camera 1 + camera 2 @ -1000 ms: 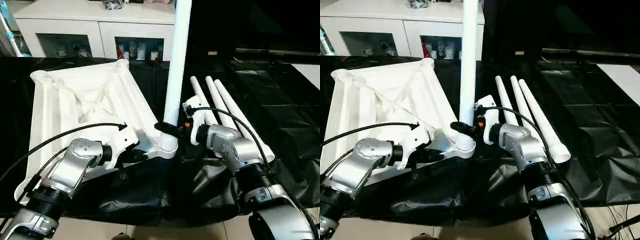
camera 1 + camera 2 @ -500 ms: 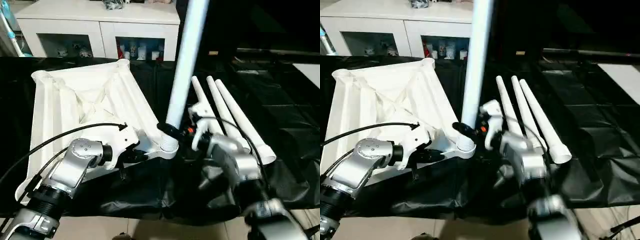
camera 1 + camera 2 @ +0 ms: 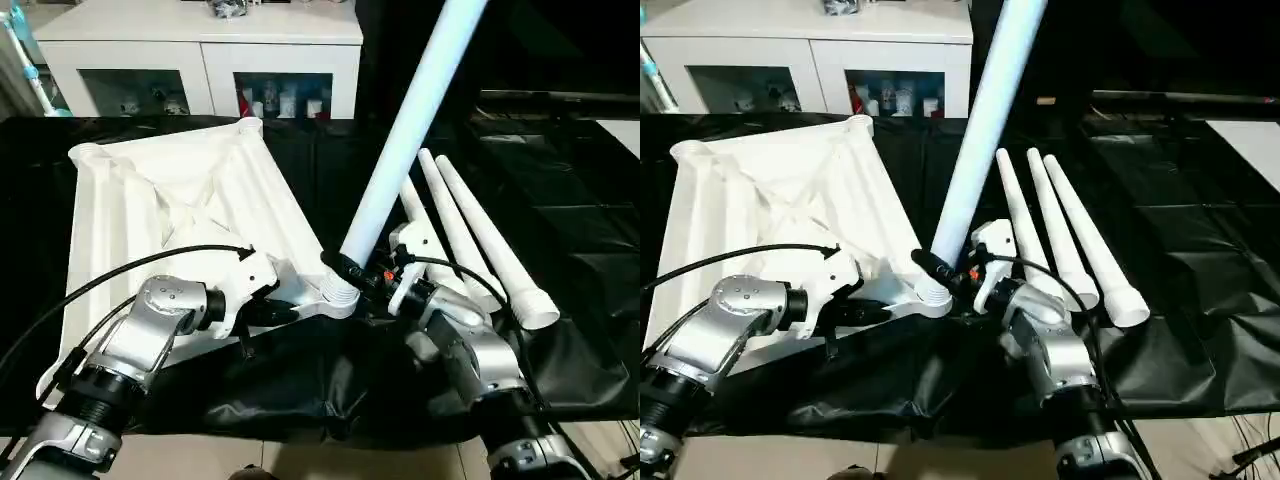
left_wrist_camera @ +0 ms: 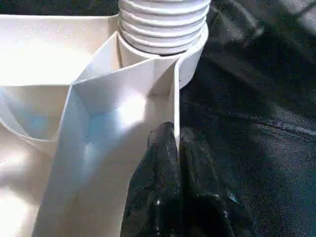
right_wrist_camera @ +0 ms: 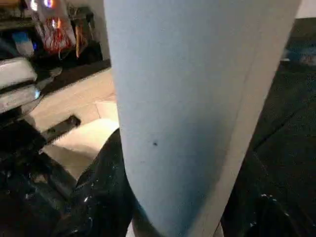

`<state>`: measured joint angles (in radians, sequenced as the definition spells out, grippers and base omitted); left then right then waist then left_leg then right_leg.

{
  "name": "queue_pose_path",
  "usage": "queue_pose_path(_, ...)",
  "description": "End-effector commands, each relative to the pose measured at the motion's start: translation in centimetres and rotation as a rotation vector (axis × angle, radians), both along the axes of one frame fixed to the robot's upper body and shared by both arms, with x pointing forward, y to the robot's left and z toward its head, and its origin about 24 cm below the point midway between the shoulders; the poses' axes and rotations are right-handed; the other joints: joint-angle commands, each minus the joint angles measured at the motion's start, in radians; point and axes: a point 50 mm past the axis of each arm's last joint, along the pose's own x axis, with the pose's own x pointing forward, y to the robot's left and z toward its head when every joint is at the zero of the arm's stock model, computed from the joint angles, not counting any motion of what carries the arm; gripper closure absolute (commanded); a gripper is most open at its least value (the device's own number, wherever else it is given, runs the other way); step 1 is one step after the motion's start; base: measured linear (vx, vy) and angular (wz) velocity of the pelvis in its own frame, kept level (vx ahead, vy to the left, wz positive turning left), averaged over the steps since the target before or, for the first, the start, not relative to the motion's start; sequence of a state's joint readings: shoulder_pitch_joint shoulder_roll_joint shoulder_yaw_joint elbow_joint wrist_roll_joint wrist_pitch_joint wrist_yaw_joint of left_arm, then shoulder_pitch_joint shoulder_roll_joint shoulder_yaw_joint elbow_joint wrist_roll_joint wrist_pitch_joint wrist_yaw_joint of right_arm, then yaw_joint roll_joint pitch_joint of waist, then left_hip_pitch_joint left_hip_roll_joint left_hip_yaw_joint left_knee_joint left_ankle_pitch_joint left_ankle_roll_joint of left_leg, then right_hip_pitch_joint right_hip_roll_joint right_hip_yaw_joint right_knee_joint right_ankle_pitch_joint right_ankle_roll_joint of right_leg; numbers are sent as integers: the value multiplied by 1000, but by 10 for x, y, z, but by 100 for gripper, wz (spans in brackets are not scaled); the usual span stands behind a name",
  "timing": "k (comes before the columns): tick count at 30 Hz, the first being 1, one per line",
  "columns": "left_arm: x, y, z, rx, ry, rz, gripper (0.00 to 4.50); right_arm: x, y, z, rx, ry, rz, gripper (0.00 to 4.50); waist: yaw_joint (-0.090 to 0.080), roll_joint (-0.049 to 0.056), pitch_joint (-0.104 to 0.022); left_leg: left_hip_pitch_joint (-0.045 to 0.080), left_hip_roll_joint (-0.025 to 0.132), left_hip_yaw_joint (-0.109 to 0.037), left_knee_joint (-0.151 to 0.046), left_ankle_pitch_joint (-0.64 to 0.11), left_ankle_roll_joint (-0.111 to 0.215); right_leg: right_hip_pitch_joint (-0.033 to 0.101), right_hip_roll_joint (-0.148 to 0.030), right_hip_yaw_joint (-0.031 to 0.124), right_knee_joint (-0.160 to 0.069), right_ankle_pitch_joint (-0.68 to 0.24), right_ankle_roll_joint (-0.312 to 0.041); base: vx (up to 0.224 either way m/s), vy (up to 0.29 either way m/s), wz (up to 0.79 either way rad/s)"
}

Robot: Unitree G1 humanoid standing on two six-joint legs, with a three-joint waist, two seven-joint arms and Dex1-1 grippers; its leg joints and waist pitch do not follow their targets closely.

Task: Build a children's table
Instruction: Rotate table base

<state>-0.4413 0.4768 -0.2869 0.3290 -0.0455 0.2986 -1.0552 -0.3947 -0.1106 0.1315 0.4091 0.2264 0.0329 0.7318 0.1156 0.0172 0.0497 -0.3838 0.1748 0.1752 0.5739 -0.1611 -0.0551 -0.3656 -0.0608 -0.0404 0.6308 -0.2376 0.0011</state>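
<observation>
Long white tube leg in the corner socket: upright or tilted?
Tilted. The long white tube leg leans toward the robot's right from the round threaded corner socket, right pincer clamped near its base.

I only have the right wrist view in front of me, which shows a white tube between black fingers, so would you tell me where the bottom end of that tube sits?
Observer: The leg held by the right end effector meets the ribbed corner socket of the upturned tabletop, and it leans toward the robot's right.
Operator: Thank you. What is the left arm doing?
Observer: The left end effector is shut on a thin edge wall of the tabletop beside that socket.
Operator: How many legs remain?
Observer: Three loose legs lie side by side on the black cloth, to the right of the tabletop.
</observation>
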Motion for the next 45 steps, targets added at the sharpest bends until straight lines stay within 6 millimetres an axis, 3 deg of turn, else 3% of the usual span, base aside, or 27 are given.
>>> queue_pose_path(1, 4, 0, 0, 21, -6, 14, 450, -11, -2, -29, -136, 127, 36, 264, -8, 9, -42, 29, 62, -28, -87, -361, -32, 4, -88, 52, -98, -255, -177, 0, 0, 0)
queue_pose_path(4, 3, -1, -1, 18, -6, 12, 450, -12, -1, -28, -179, 145, 74, 264, -8, 3, -41, 29, 64, -29, -88, -369, -33, 3, -92, 54, -102, -311, -164, 0, 0, 0)
queue_pose_path(5, 3, -1, -1, 17, -6, 13, 450, -11, 0, -27, -193, 153, 90, 264, -9, -5, -42, 30, 64, -27, -88, -367, -31, 2, -91, 54, -103, -315, -161, 0, 0, 0)
queue_pose_path(7, 2, -2, -1, 15, -6, 13, 450, -11, 1, -26, -211, 170, 113, 264, -8, 1, -44, 30, 65, -28, -89, -364, -35, 1, -90, 54, -101, -297, -160, 0, 0, 0)
queue_pose_path(8, 1, -2, -1, 12, -5, 14, 450, -12, 1, -26, -225, 194, 135, 264, -11, -15, -44, 29, 65, -26, -89, -357, -30, 3, -88, 54, -102, -291, -160, 0, 0, 0)
queue_pose_path(9, 1, -2, -1, 12, -5, 14, 450, -12, 1, -26, -227, 198, 138, 264, -7, -7, -44, 29, 64, -26, -88, -344, -28, 2, -90, 54, -99, -285, -161, 0, 0, 0)
queue_pose_path(10, 1, -2, -1, 11, -5, 15, 450, -11, 1, -26, -231, 212, 150, 264, -6, -5, -44, 30, 65, -25, -87, -348, -30, -1, -92, 56, -102, -290, -160, 0, 0, 0)
queue_pose_path(11, 0, -3, -2, 9, -5, 16, 450, -11, 1, -25, -239, 232, 167, 264, -9, -23, -46, 30, 66, -24, -87, -343, -26, 2, -91, 55, -102, -289, -160, 0, 0, 0)
queue_pose_path(13, -1, -3, -2, 3, -6, 22, 450, -7, 2, -24, -248, 269, 178, 264, -7, -18, -47, 28, 65, -25, -86, -317, -23, 4, -91, 53, -97, -276, -162, 0, 0, 0)
queue_pose_path(14, -1, -3, -2, 1, -6, 23, 450, -5, 2, -23, -250, 280, 175, 264, -8, -24, -46, 28, 65, -23, -86, -316, -23, 3, -91, 53, -99, -276, -161, 0, 0, 0)
queue_pose_path(18, -3, -4, -3, -7, -7, 28, 450, 3, -1, -23, -258, 329, 160, 264, -10, -30, -46, 27, 64, -23, -85, -310, -25, 3, -94, 53, -100, -290, -155, 0, 0, 0)
queue_pose_path(27, 0, -2, -2, -14, -18, 63, 450, 2, -3, -30, -334, 352, 160, 264, -14, -36, -37, 40, 64, -30, -90, -428, -58, -10, -100, 57, -119, -475, -116, 0, 0, 0)
queue_pose_path(32, 1, -1, -2, -16, -18, 88, 450, -1, 0, -35, -334, 365, 166, 264, -12, -37, -40, 39, 65, -27, -94, -385, -48, -6, -94, 57, -115, -389, -126, 0, 0, 0)
queue_pose_path(37, 10, 2, -1, -20, -39, 190, 450, 11, 1, -33, -324, 345, 30, 264, -19, -37, -37, 41, 61, -28, -95, -406, -58, -10, -96, 57, -121, -451, -122, 0, 0, 0)
queue_pose_path(40, 21, -4, -1, -31, -43, 291, 450, 25, 5, -29, -300, 356, -155, 264, -27, -38, -35, 47, 59, -30, -93, -424, -69, -17, -99, 57, -127, -514, -114, 0, 0, 0)
queue_pose_path(42, 27, -11, -2, -31, -45, 348, 450, 32, 8, -27, -277, 372, -249, 264, -31, -39, -36, 44, 61, -32, -94, -416, -69, -14, -100, 57, -128, -516, -106, 0, 0, 0)
queue_pose_path(45, 36, -21, -1, -40, -41, 439, 450, 38, 16, -28, -267, 411, -343, 264, -36, -35, -35, 47, 59, -31, -94, -426, -71, -19, -97, 57, -129, -509, -109, 0, 0, 0)
